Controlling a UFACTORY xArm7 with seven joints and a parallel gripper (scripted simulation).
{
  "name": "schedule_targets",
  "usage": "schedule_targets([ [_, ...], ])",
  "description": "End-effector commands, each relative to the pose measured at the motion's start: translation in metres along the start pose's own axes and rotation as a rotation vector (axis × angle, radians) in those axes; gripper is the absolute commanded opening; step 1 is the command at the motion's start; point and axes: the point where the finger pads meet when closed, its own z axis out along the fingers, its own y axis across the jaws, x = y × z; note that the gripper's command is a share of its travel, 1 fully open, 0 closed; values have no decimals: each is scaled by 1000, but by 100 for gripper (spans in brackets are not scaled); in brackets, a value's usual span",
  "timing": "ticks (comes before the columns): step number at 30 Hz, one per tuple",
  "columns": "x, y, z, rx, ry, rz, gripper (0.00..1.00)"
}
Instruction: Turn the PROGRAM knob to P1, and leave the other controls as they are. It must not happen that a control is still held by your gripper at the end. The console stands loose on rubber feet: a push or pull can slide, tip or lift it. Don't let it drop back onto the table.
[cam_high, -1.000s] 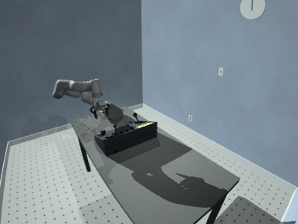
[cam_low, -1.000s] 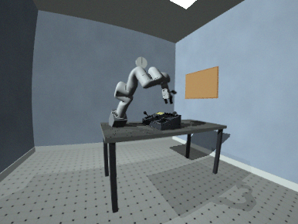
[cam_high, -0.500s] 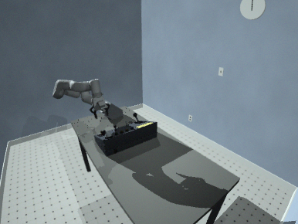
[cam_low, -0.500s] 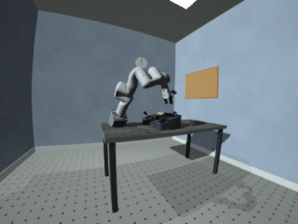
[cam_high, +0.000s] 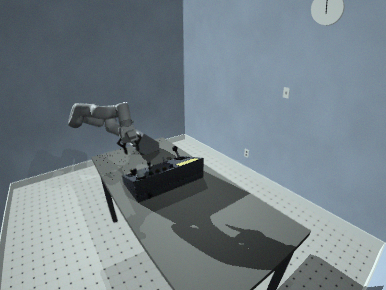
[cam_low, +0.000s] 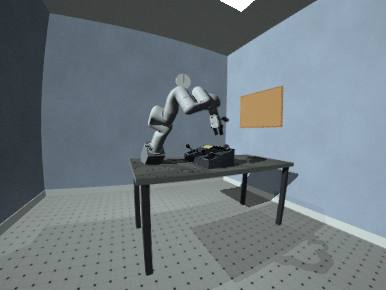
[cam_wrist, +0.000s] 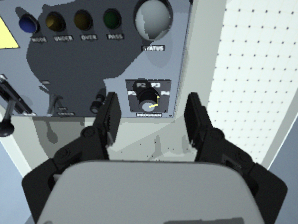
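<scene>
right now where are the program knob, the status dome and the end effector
PROGRAM knob (cam_wrist: 147, 98), wrist view, on its black round cap.
STATUS dome (cam_wrist: 154, 18), wrist view, on its pale rounded face.
end effector (cam_wrist: 152, 116), wrist view, midway between its open, empty fingertips.

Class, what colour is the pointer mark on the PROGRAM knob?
Yellow, on a black PROGRAM knob. The wrist view shows it best.

console (cam_high: 165, 181) on table (cam_high: 260, 227), hand (cam_wrist: 152, 117) above knob (cam_wrist: 146, 98)
</scene>
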Motion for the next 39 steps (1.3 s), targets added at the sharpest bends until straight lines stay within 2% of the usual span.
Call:
schedule_targets([
  [1, 1, -1, -2, 1, 4, 0, 76],
  [3, -9, -2, -1, 5, -1, -2, 76],
  [5, -50, -7, 0, 15, -14, -6, 76],
  [6, -50, -7, 0, 15, -14, -6, 76],
  [7, -75, -9, 0, 15, -13, -6, 76],
  [10, -75, -9, 0, 15, -13, -6, 76],
  [12, -112, -11, -1, 5, -1, -2, 76],
  [14, -119, -11, -1, 2, 4, -1, 76],
  [39, -120, -11, -1, 1, 4, -1, 76],
])
